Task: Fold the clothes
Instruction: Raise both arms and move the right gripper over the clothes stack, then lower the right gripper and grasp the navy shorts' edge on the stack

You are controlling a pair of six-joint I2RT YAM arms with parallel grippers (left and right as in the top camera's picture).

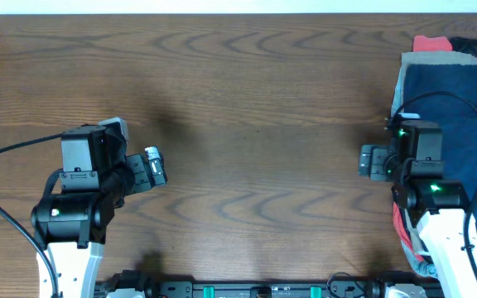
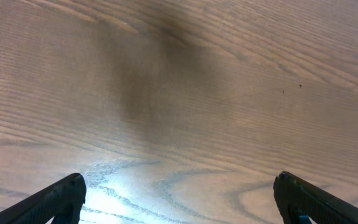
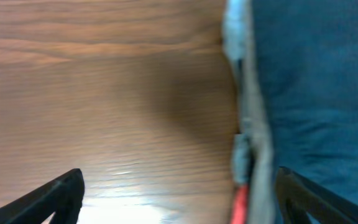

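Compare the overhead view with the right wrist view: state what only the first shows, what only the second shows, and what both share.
Only the overhead view shows the left gripper and a red garment beyond the navy garment. Only the right wrist view shows plainly that the right gripper has its jaws wide apart, the garment's edge lying below them. Both share the wooden table, the navy garment and the grey fabric edging it.
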